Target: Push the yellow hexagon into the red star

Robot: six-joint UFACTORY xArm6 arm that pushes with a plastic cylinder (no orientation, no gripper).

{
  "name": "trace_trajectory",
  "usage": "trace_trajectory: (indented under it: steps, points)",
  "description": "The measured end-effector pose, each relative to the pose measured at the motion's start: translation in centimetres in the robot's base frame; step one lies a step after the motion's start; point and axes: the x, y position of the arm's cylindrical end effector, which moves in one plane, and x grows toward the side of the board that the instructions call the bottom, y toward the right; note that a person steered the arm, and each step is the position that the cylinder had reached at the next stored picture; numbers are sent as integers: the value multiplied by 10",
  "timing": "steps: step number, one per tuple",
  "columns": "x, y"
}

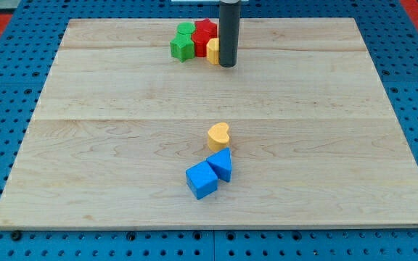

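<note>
The yellow hexagon (212, 51) sits near the view's top centre, partly hidden behind the rod. It touches the red star (205, 35) just above and to its left. My tip (227, 65) rests on the board right against the yellow hexagon's right side, slightly below it. A green block (183, 45) lies against the red star's left side, forming one cluster with the star and the hexagon.
A yellow heart (218, 135) lies below the board's centre. Two blue blocks touch just beneath it: a blue triangular block (221, 164) and a blue cube (202, 180). The wooden board (85, 145) lies on a blue pegboard table.
</note>
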Motion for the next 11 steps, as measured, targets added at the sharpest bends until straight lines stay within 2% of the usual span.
trace_trajectory:
  steps: [1,2,3,4,5,6,8,9,10,11]
  points:
    - [-8,9]
    - [-40,9]
    - [-30,28]
    - [0,27]
    - [-5,-14]
    - [-29,-19]
    - [-31,-1]
    - [-22,54]
    - [61,95]
    - [162,87]
